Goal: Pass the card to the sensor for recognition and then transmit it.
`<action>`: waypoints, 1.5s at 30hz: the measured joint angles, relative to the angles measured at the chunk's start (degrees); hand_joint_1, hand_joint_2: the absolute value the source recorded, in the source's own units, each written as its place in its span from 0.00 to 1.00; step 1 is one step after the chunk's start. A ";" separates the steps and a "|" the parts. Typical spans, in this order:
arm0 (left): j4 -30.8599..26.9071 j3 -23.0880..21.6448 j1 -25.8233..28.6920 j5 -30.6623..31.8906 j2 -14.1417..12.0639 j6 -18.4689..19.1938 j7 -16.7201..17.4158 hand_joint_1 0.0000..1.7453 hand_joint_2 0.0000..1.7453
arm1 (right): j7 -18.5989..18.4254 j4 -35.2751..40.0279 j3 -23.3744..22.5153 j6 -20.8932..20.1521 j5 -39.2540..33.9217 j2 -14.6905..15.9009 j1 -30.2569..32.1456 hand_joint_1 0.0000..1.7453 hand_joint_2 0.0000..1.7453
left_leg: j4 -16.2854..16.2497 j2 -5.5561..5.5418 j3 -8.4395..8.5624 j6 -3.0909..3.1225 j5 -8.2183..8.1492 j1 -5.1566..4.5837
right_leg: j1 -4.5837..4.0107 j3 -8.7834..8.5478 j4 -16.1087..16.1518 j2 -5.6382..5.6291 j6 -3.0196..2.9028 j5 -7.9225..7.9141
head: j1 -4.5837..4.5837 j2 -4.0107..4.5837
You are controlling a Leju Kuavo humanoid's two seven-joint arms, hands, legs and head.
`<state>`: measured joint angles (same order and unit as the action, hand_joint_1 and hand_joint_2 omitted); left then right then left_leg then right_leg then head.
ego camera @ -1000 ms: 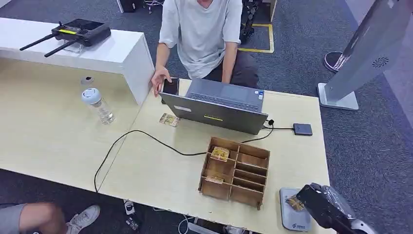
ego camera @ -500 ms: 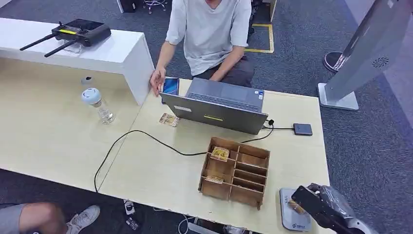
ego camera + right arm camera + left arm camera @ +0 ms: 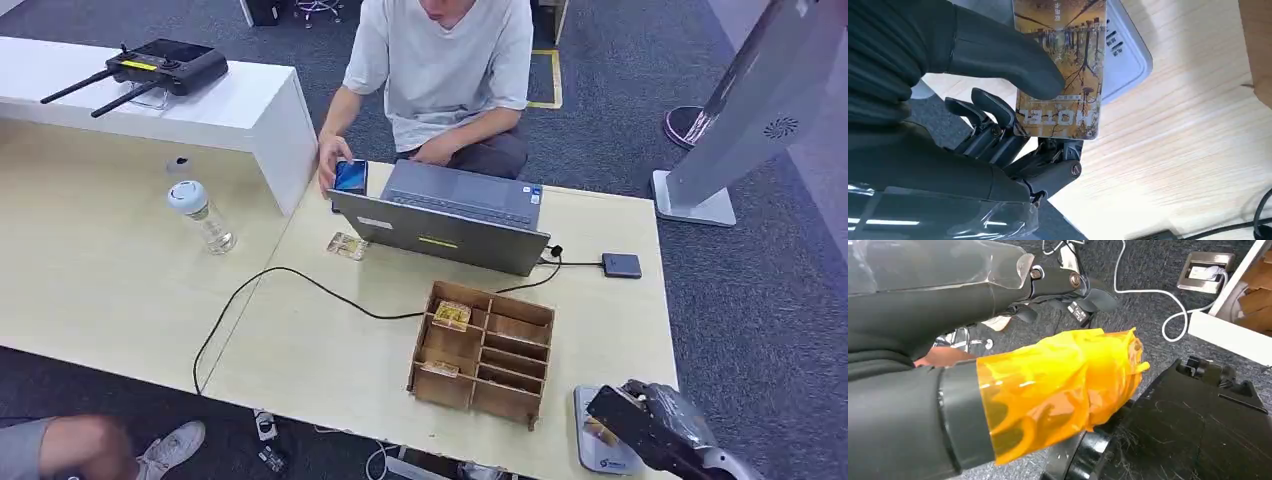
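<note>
Right hand point(image 3: 998, 100): gripping the card point(image 3: 1060, 65) between thumb and fingers, holding it just above the grey sensor point(image 3: 590, 455) at the table's near edge.
Change: hand and card have been drawing nearer over the sensor; recognition is probably under way.
Left hand point(image 3: 1058, 385): hanging by the floor; finger state cannot be told.
Wooden box point(image 3: 483, 352): standing beyond.
Person point(image 3: 440, 70): sitting behind the laptop point(image 3: 450, 215), handling a phone point(image 3: 350, 176), likely awaiting handover.
</note>
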<state>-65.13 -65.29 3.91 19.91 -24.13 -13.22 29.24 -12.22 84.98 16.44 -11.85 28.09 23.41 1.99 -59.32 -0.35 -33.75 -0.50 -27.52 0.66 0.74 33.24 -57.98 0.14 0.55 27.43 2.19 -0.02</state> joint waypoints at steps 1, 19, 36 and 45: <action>0.02 0.00 -0.01 0.00 0.00 0.02 -0.04 0.00 0.00 | -0.18 -0.04 0.28 -0.02 0.28 -0.11 -0.09 1.00 1.00 | 0.00 0.00 0.01 0.00 0.00 0.00 | 0.00 0.00 0.00 0.00 0.00 0.00 | 0.00 0.00; 0.02 0.00 -0.13 0.50 0.37 0.50 -0.46 0.00 0.00 | -2.03 -2.58 4.35 1.99 5.42 -3.63 -1.45 1.00 1.00 | 0.00 0.01 0.03 0.00 0.00 0.00 | 0.00 -0.03 0.00 -0.02 0.00 0.00 | -0.02 0.00; 0.04 0.00 -0.13 0.83 0.37 0.52 -0.61 0.00 0.00 | -1.05 -3.37 4.55 2.08 4.52 -4.37 -1.96 1.00 1.00 | 0.00 0.01 0.12 0.00 0.01 0.00 | 0.00 -0.10 0.00 -0.03 0.01 -0.01 | 0.00 0.00; 0.28 0.00 -0.01 0.33 0.33 0.09 -0.61 0.00 0.00 | 3.19 -0.11 2.80 1.57 -2.01 -2.99 -1.43 1.00 1.00 | -0.01 0.01 0.10 0.00 0.00 0.00 | 0.00 -0.08 0.00 -0.03 0.01 -0.01 | 0.00 0.00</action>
<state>-64.85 -65.29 3.90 20.24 -23.80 -13.14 28.63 -9.03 84.87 19.23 -10.27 26.07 20.42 0.57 -59.33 -0.34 -33.64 -0.50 -27.52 0.65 0.75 33.16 -57.98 0.11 0.56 27.42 2.19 -0.02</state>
